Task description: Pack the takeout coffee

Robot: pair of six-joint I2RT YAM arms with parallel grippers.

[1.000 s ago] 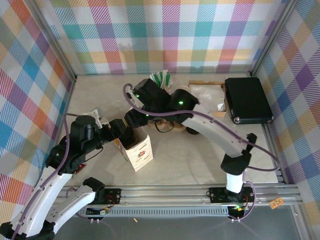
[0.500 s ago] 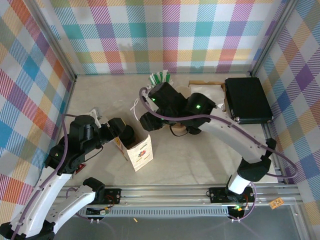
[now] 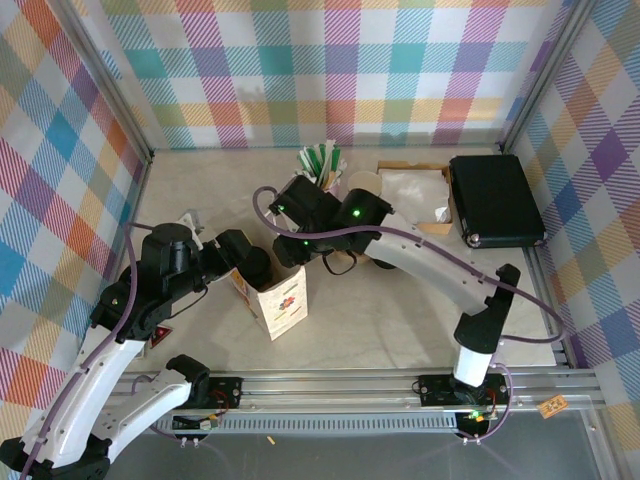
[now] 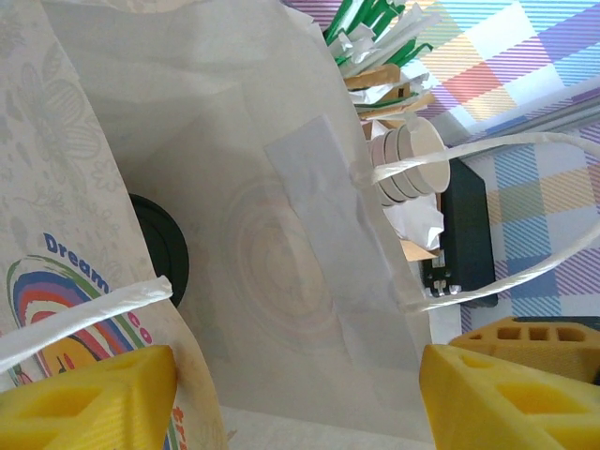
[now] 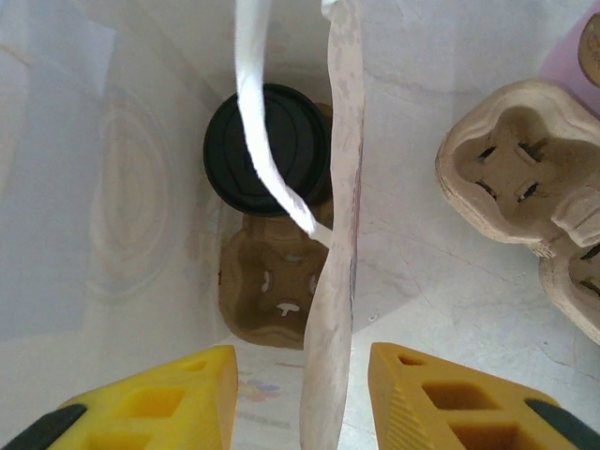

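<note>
Left gripper (image 4: 295, 367) is spread wide across the mouth of the paper bag (image 3: 280, 302). Deep inside the bag, the takeout coffee (image 5: 267, 150) sits in a cardboard carrier (image 5: 272, 292), with a handle (image 5: 258, 112) crossing its lid. Right gripper (image 5: 302, 364) is parted astride the bag's rim, with little clearance; contact is unclear.

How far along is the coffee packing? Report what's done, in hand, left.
Done: the takeout coffee sits in a pulp carrier inside the paper bag. In hand: the right gripper straddles the bag's wall, jaws apart. Left: likely gripping the bag's rim or handle and finishing with the bag.
</note>
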